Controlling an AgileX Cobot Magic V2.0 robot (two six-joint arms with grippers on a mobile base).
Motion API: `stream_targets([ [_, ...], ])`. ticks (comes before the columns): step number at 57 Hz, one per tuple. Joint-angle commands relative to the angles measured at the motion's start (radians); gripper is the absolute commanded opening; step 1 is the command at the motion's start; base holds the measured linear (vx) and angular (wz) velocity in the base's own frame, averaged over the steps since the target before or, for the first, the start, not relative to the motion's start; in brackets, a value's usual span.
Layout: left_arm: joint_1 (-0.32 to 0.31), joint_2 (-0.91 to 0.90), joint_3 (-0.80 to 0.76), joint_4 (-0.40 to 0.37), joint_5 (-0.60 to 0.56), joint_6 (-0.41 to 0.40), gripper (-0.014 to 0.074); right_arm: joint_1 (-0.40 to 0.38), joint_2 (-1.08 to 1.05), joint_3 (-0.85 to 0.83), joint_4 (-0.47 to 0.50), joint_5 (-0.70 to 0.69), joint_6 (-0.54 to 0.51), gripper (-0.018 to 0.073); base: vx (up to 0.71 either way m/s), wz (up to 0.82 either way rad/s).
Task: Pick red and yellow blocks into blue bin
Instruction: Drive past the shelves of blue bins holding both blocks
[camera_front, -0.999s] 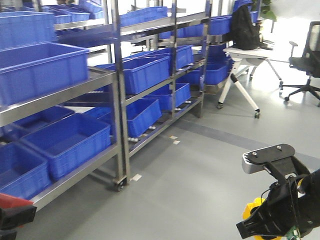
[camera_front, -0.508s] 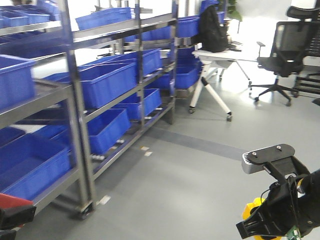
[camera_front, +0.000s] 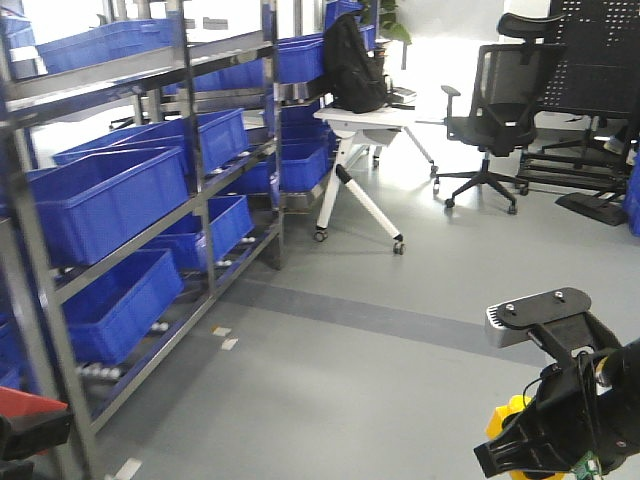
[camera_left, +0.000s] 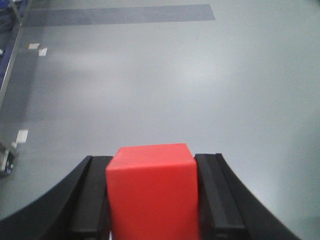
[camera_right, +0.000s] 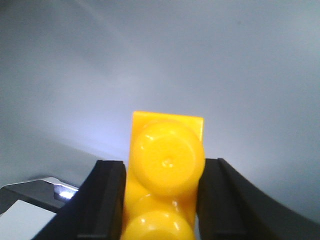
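Grey floor (camera_front: 330, 390), rack (camera_front: 272, 180), chair (camera_front: 510, 85) beyond red cube (camera_left: 152, 190)

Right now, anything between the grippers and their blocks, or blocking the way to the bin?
Nothing: left gripper is shut on the red cube, right gripper on the yellow brick. Floor ahead looks open; the target bin isn't identifiable.

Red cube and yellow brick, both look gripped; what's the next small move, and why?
Probably carry them onward with grips shut, no release yet: the left gripper clamps the red cube, the right gripper clamps the yellow brick, and both wrist views show mostly bare floor beneath them.
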Motion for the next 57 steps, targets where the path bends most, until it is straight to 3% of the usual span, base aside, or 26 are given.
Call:
stream_targets([
  [1, -0.003, -0.014, -0.025, -0.021, -0.066, -0.002, 0.0335, 0.0, -0.03, -0.026, -0.007, -0.04, -0.009, 0.0244, 0.42, -0.17],
  [57, -0.003, -0.014, -0.025, -0.021, -0.066, -0.002, 0.0335, 0.0, -0.03, -0.026, -0.007, -0.039, -0.009, 0.0244, 0.39, 0.06],
])
